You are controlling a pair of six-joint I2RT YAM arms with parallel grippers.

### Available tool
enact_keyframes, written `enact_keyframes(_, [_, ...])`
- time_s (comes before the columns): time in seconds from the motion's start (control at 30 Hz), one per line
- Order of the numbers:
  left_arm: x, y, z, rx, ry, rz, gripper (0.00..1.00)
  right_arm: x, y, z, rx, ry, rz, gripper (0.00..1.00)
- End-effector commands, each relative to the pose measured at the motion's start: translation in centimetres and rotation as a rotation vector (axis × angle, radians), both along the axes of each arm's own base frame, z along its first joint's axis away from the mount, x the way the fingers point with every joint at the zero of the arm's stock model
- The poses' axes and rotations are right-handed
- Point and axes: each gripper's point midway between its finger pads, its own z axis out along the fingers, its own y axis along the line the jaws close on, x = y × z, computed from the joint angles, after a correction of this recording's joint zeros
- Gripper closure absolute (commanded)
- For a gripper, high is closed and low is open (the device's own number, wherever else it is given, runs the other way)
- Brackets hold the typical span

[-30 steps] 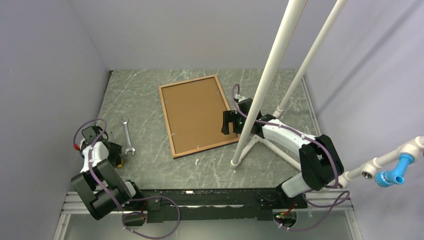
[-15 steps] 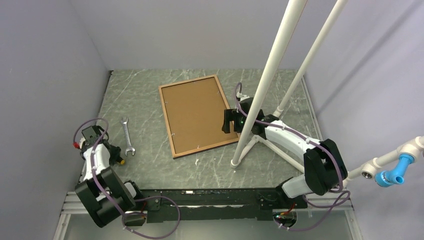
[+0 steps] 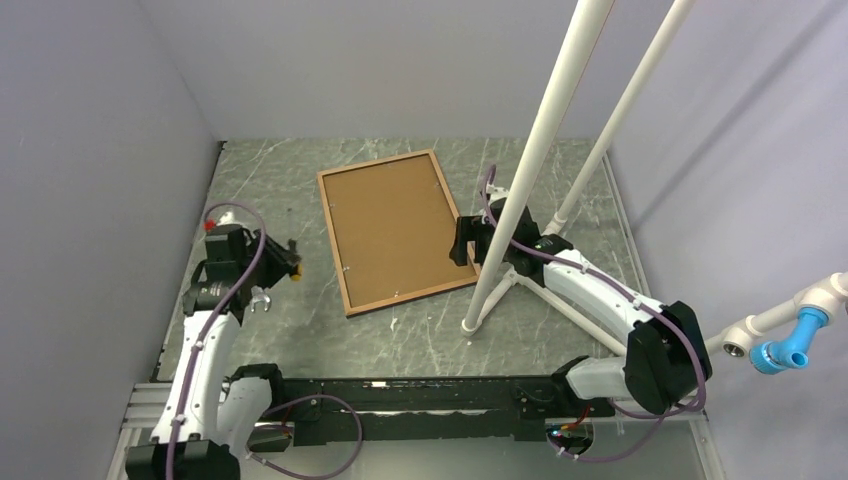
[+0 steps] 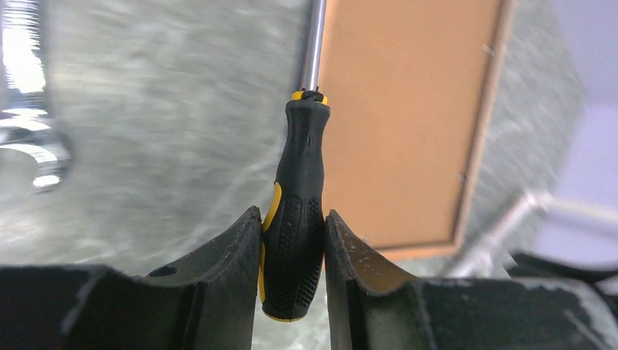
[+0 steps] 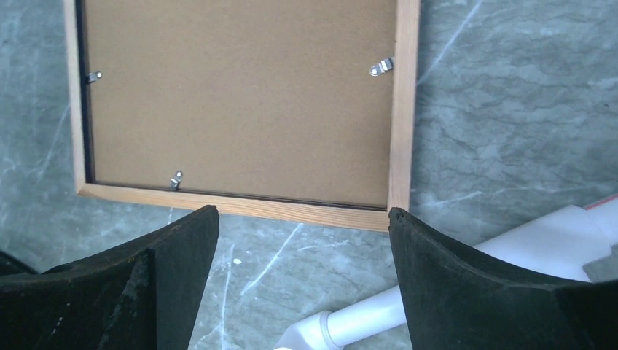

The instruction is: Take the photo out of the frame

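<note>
1. Frame [image 5: 403, 109] is lying face down mid-table, brown backing board [image 3: 395, 228] up. The photo is not showing; judging it is sitting under the board.
2. Left gripper [image 4: 291, 214] is clamping the black-and-yellow handle of a screwdriver [image 4: 302, 160], with the shaft pointing toward the back of the table alongside the frame's left edge, near it but not touching.
3. Right gripper [image 5: 302, 213] is hovering over the frame's near right corner, jaws wide apart and holding nothing.
4. Step in hand, as I read it: bringing the tool to the metal clips [image 5: 380, 67] that are pinning the board.
5. Next move is calling for the tip under a clip to turn or lift it, while the right claw is steadying the rim.
</note>
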Motion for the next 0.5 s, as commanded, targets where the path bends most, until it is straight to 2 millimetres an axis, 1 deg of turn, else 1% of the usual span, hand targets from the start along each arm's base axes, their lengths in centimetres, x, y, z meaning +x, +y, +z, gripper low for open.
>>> enact_keyframes(0.0, [1.5,-8.7,4.6,-0.235,-0.201,-0.320,1.00,-0.1,2.2,1.7,0.097,-0.019,0.087,0.12])
enact_keyframes(0.03, [1.8,-10.4,5.9,-0.268,-0.272,-0.389,1.00,-0.3,2.8,1.8,0.113,-0.007,0.111,0.12])
enact_keyframes(0.07, [1.8,-11.8,6.6,-0.301,-0.314,-0.439,1.00,-0.6,3.4,2.0,0.140,0.005,0.137,0.12])
enact_keyframes(0.17, [1.2,-15.9,8.2,-0.340,-0.417,-0.572,1.00,-1.9,5.9,3.4,0.283,0.018,0.249,0.13])
enact_keyframes(0.23, [1.2,-17.5,8.4,-0.359,-0.455,-0.588,1.00,-3.1,7.2,4.8,0.391,0.000,0.315,0.13])
enact_keyframes(0.3, [1.4,-18.8,8.2,-0.409,-0.468,-0.580,1.00,-4.3,8.3,6.4,0.499,-0.035,0.389,0.13])
enact_keyframes(0.37, [1.7,-20.2,8.3,-0.472,-0.486,-0.586,1.00,-5.2,8.7,6.8,0.554,-0.037,0.413,0.13])
enact_keyframes(0.47, [2.0,-23.0,8.4,-0.557,-0.480,-0.616,1.00,-5.3,8.9,6.4,0.574,-0.010,0.408,0.15])
